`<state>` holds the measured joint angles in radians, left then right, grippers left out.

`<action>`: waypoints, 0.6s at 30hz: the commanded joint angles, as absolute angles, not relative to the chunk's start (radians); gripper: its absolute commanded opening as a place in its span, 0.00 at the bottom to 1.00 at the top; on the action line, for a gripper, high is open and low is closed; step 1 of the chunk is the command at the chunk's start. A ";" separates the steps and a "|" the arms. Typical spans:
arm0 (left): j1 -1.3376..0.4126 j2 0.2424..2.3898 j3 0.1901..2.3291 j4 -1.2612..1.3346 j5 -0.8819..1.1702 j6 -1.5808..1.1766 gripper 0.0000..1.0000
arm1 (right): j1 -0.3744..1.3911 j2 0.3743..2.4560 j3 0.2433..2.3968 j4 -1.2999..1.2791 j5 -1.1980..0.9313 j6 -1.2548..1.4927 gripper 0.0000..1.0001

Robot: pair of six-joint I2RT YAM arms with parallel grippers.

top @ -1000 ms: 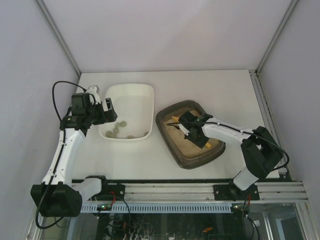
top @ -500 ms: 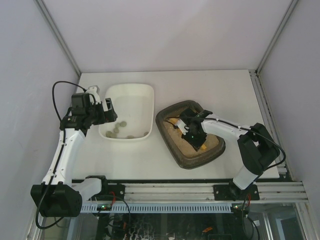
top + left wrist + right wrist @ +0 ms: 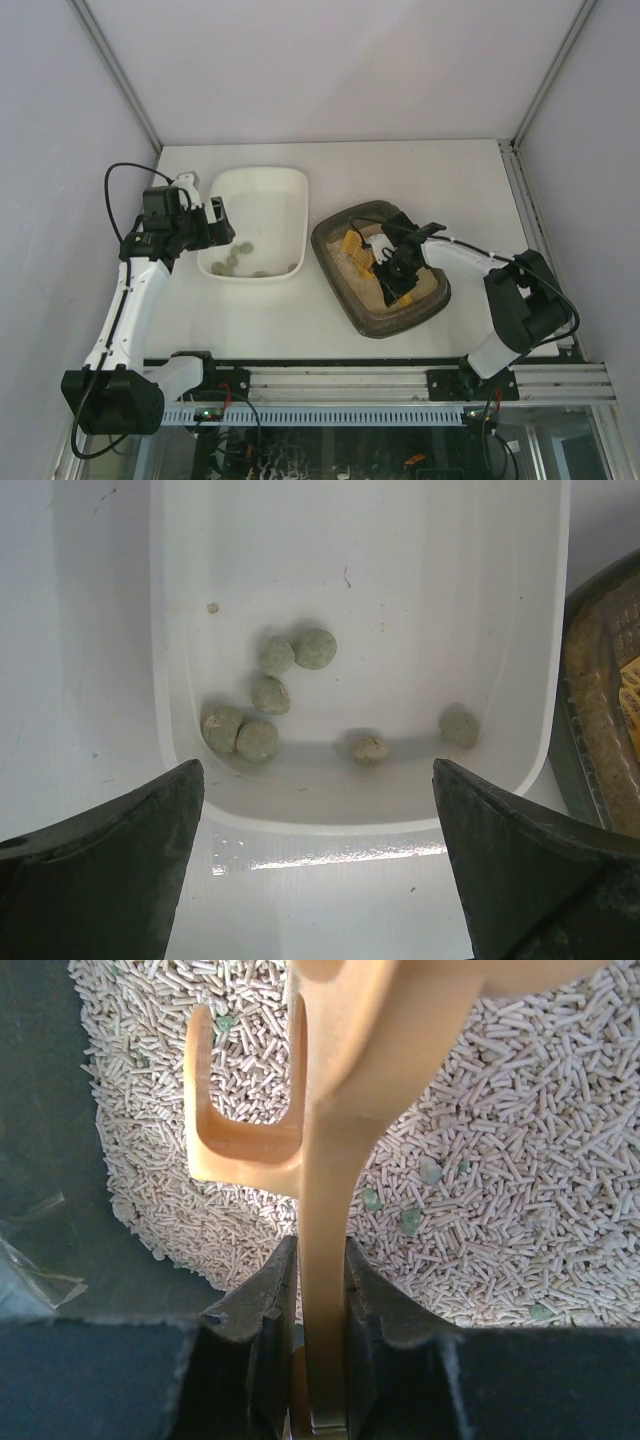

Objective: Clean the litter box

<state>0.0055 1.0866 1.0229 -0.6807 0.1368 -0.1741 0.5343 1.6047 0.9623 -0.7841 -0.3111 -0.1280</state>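
Note:
The litter box [image 3: 396, 326], a dark tray of beige pellet litter [image 3: 500, 1130], lies right of centre on the table. My right gripper [image 3: 388, 266] is inside it, shut on the handle of a yellow scoop [image 3: 351, 246]. In the right wrist view the fingers [image 3: 262, 1310] press both sides of the scoop handle [image 3: 325, 1220], which hangs just above the pellets. A few small green bits [image 3: 410, 1221] lie among them. My left gripper [image 3: 216, 220] hovers open at the left rim of a white tub [image 3: 270, 205], nothing between its fingers [image 3: 110, 870].
Several grey-green clumps [image 3: 270, 695] lie on the floor of the white tub [image 3: 360, 560], toward its near end. The litter box rim [image 3: 590, 590] almost touches the tub's right side. White walls close the table on three sides.
My right gripper has shifted a little left and turned inside the litter box, swinging the scoop head out to its left into view. The left arm has not moved.

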 commanded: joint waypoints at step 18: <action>0.013 1.067 1.043 -0.679 0.173 -0.188 1.00 | 0.403 1.400 0.810 -0.534 -0.513 0.045 0.00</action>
<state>0.0055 1.0863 1.0229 -0.6918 0.1467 -0.1761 0.4248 1.4673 0.8242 -0.6067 -0.4973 0.0002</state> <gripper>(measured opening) 0.996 0.185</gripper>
